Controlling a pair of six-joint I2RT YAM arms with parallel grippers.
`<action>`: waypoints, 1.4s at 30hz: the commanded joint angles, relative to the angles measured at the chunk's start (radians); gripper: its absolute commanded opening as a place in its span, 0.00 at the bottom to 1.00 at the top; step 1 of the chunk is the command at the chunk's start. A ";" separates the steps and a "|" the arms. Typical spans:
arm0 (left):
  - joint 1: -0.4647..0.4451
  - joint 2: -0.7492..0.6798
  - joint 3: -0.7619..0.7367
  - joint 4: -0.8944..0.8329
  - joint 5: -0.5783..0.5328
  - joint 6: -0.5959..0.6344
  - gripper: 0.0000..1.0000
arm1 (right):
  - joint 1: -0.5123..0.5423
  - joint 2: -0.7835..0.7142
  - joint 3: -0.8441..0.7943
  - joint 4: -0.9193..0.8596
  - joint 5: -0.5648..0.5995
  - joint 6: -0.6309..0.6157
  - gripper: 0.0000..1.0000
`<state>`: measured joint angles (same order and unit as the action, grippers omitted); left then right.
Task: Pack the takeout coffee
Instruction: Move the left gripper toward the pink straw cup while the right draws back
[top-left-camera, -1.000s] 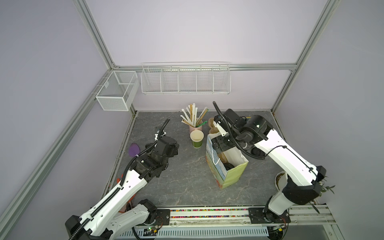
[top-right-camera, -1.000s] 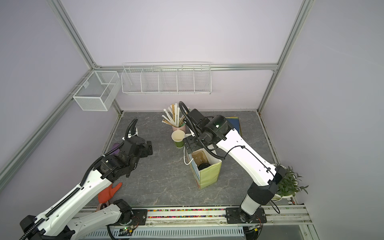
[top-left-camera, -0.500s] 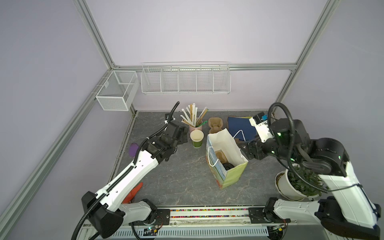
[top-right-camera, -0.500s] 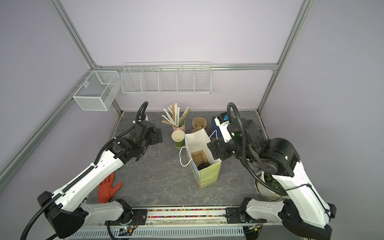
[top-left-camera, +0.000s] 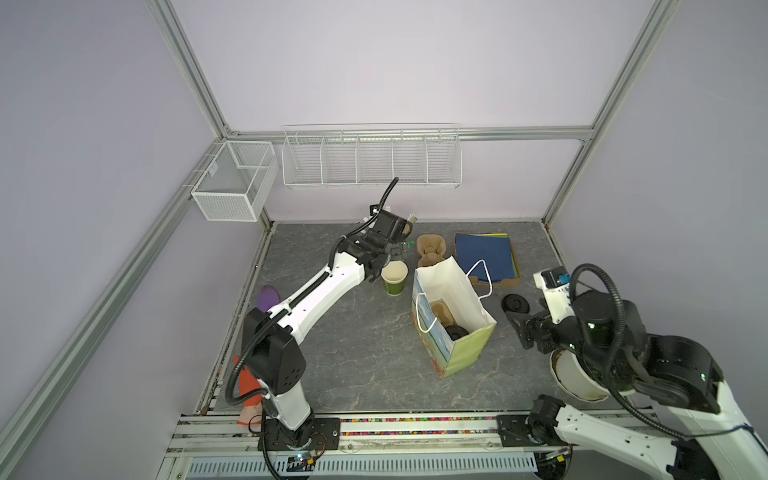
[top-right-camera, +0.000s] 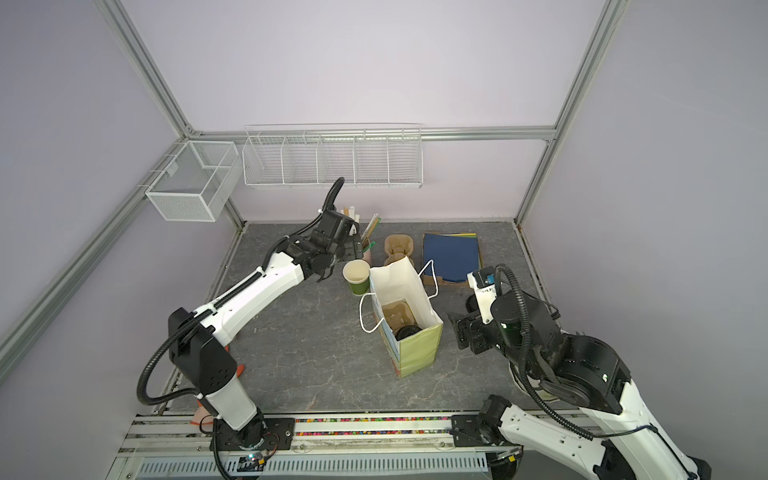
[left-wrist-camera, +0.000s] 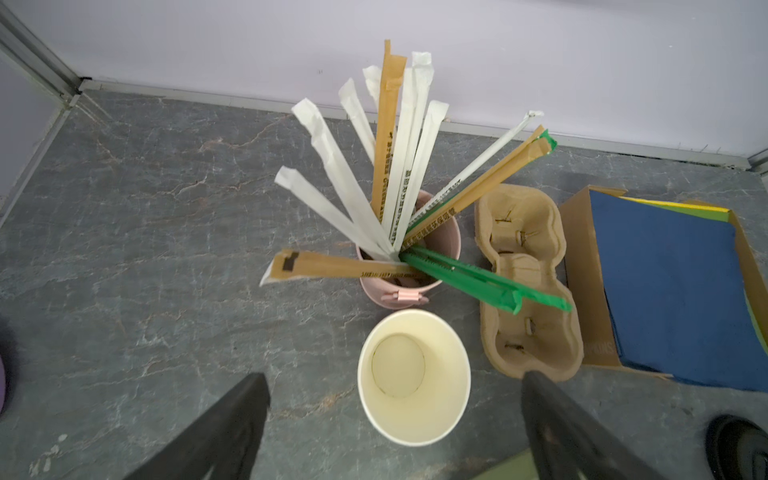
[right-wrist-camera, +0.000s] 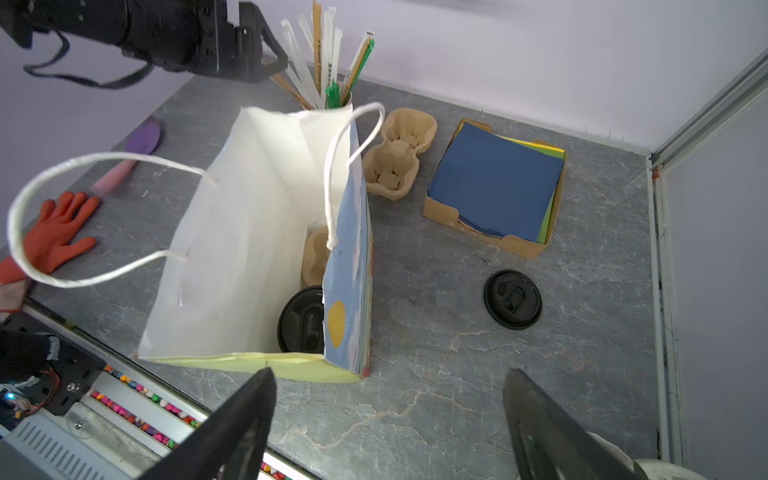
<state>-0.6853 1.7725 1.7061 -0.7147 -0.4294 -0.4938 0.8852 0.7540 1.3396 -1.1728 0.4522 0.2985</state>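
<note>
Black plastic is showing deep inside the standing white-lined paper bag (top-left-camera: 442, 280). The black-lidded takeout coffee cup (right-wrist-camera: 300, 320) is sitting at the bag's near end, apparently seated in the brown pulp carrier (top-left-camera: 439, 311), with only its top visible. The right gripper (right-wrist-camera: 388, 370) was over the bag's mouth a second ago and is now hanging back at the near right, its jaws spread wide and holding nothing. The coffee therefore looks packed and released. The left gripper (left-wrist-camera: 392, 376) has meanwhile swung to the far side and is hovering over the green paper cup (top-left-camera: 394, 279). Its fingers are standing wide apart well above the cup without touching it. The pink cup of wrapped straws (left-wrist-camera: 386, 297) is standing just beyond, which I judge to be the left gripper's next target.
</note>
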 joint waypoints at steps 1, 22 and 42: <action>0.006 0.033 0.091 -0.009 -0.097 0.051 0.93 | -0.001 -0.043 -0.042 0.033 0.027 -0.002 0.88; 0.184 0.049 0.111 0.053 0.058 0.008 0.73 | -0.001 -0.137 -0.179 0.086 -0.020 -0.014 0.88; 0.279 0.257 0.258 0.067 0.229 0.033 0.43 | 0.000 -0.209 -0.279 0.133 -0.021 -0.027 0.88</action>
<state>-0.4076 2.0174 1.9266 -0.6449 -0.2283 -0.4801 0.8852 0.5632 1.0775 -1.0710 0.4290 0.2871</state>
